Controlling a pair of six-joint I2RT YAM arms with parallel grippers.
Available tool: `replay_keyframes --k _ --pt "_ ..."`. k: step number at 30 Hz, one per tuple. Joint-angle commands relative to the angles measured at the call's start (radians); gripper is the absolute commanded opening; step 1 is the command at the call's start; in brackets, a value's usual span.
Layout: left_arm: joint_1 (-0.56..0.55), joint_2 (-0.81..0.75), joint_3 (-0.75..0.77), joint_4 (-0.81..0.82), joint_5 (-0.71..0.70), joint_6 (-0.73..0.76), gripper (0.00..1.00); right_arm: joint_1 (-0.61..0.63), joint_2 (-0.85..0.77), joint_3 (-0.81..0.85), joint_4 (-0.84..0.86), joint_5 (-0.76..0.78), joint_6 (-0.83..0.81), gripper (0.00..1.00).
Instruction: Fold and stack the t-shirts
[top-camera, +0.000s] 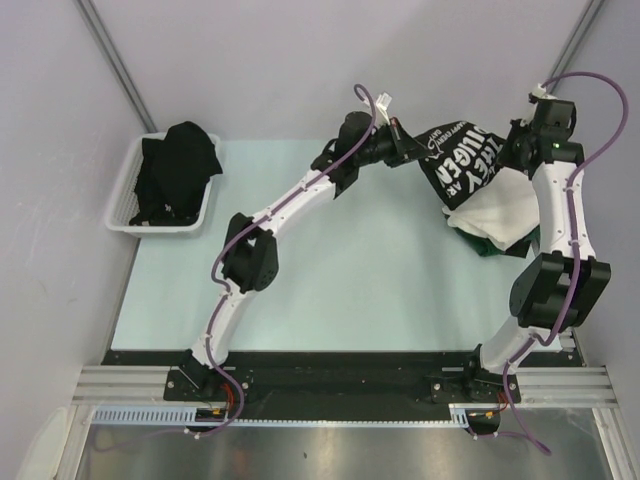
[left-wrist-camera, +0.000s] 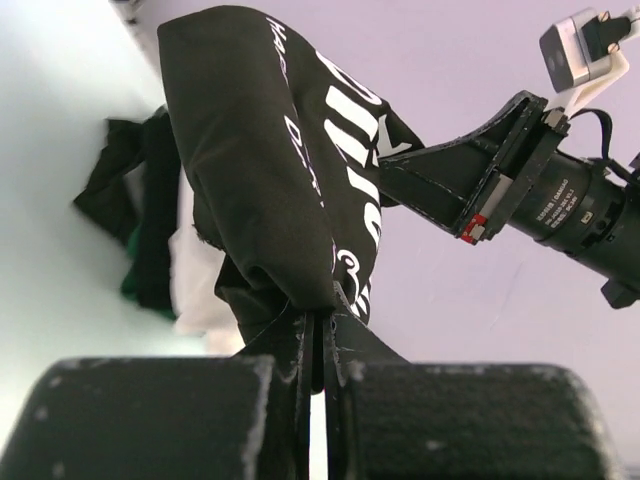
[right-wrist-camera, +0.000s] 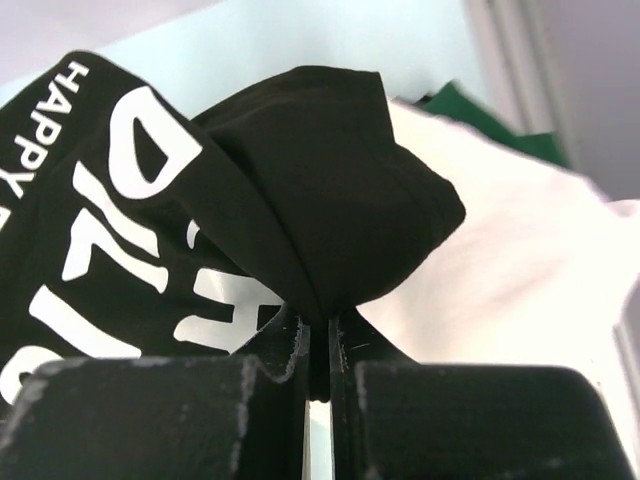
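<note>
From above: my left gripper and right gripper each pinch one end of the lettered black t-shirt. It is lifted over the table's far right corner. Its long axis runs left to right between my grippers, lettering up, and it sags toward the white t-shirt and green t-shirt heaped beneath. I judge this two-point hold is meant to lay the folded shirt on the stack. More black t-shirts fill the basket far left.

Left wrist: my fingers are pressed together on a bunched fold. The shirt stretches away toward my right gripper.

Right wrist: my fingers are clamped on a black fold, with the lettering trailing left.
</note>
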Motion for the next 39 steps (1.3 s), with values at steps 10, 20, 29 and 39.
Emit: replay_keyframes --k 10,20,29,39 --pt "-0.116 0.13 0.097 0.241 -0.108 -0.108 0.0 -0.155 -0.063 0.093 0.052 0.086 -0.04 0.0" --pt "-0.148 0.21 0.152 0.287 -0.142 -0.138 0.0 -0.266 -0.02 0.077 0.064 0.08 -0.006 0.0" --pt "-0.147 0.229 0.143 0.258 -0.108 -0.129 0.0 -0.278 0.026 0.055 0.066 0.086 0.015 0.0" --pt "-0.153 0.214 0.094 0.24 -0.034 -0.12 0.0 -0.292 -0.019 0.024 0.051 0.163 0.012 0.0"
